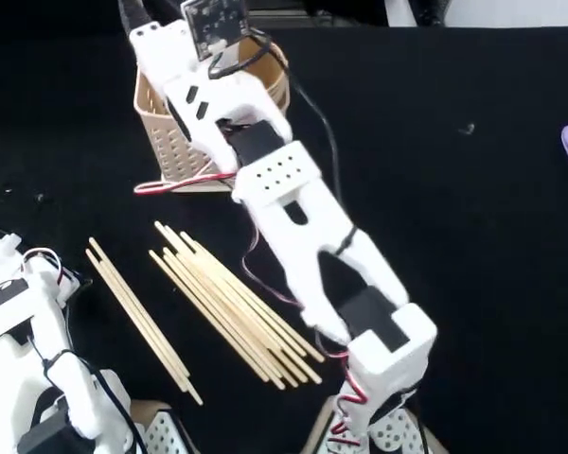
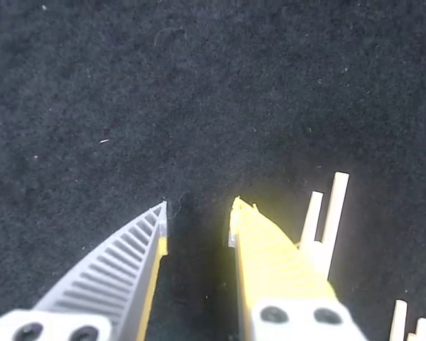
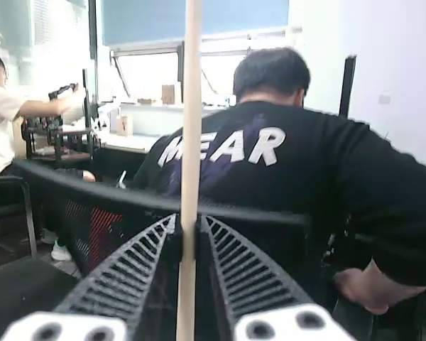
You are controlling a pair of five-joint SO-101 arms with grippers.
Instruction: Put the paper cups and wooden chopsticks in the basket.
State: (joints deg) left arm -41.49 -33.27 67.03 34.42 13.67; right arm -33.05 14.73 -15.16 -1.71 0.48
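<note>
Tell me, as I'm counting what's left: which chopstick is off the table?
The chopstick clamped in the right tool; the other chopsticks lie flat on the table.

Our right arm [image 1: 303, 241] is made of white plastic shells with black motor blocks between them. One shell is pierced by rows of small round holes, and thin red and black cables [image 1: 170, 186] run along the joints up to a small dark circuit board [image 1: 213, 24] at the wrist. Our left arm [image 1: 24, 331] has the same white shells, black motors and dark cables. Our left claw [image 2: 199, 213] has one pale grey ribbed finger with a yellow edge and one yellow ribbed finger, each on a white base with dark screw holes, and our right claw [image 3: 190, 224] has two ribbed lattice fingers on similar white bases.
</note>
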